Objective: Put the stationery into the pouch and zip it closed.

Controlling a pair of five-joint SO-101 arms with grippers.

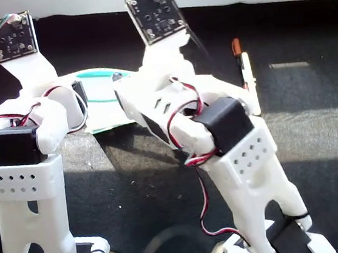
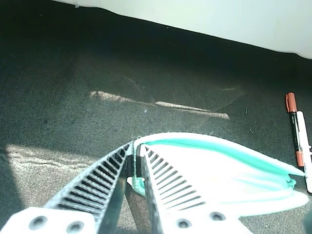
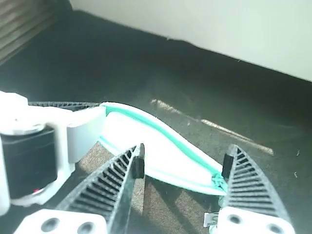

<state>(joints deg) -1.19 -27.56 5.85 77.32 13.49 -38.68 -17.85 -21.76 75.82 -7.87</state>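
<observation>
left gripper: pinched narrow on pouch end, at the teal zip
right gripper: wide, straddled opposite end near pull
pen: outside pouch, toward desk far edge
step needed: left pinch as anchor; right onto pull alone, not fabric

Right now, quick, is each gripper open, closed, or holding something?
Left gripper: shut on one end of the white fabric pouch with a teal zipper.
Right gripper: open, holding nothing, near the pouch's other end.
</observation>
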